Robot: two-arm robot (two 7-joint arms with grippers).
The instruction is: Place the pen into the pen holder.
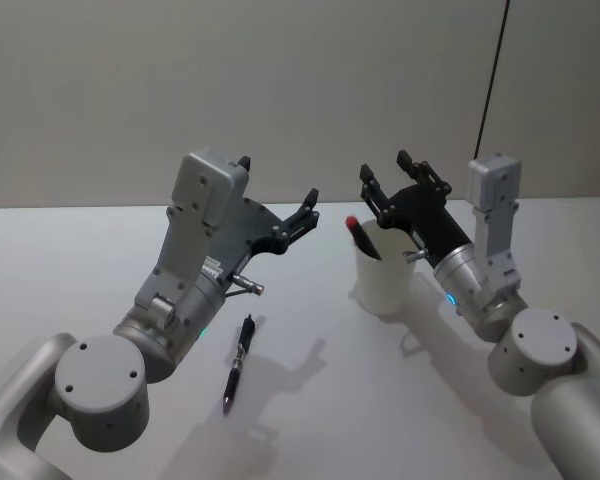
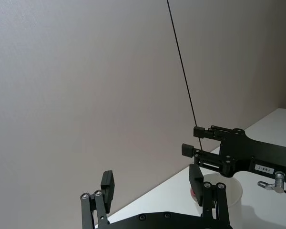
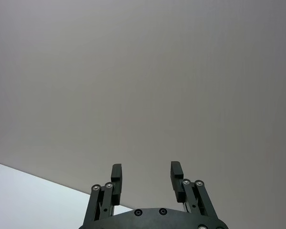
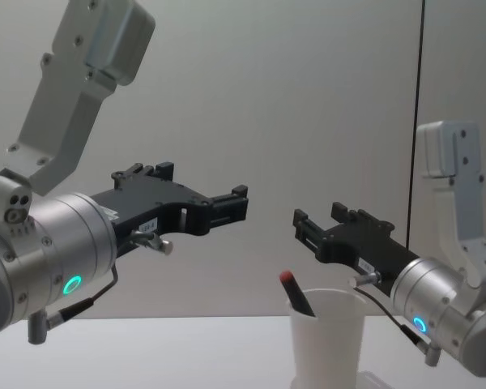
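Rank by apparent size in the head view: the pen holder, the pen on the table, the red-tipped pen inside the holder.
pen holder, largest in area
pen on the table, longer but thin
red-tipped pen, only its top showing, so full size unsure

A thin black line [image 1: 493, 75], perhaps a cable, runs down the wall [image 1: 180, 80] behind the table [image 1: 60, 260].

A pen [image 1: 238, 362] lies flat on the surface [image 1: 80, 260], left of the pen holder [image 1: 385, 290] and nearer the front edge. A second pen [image 1: 364, 238] stands in the holder, leaning left.
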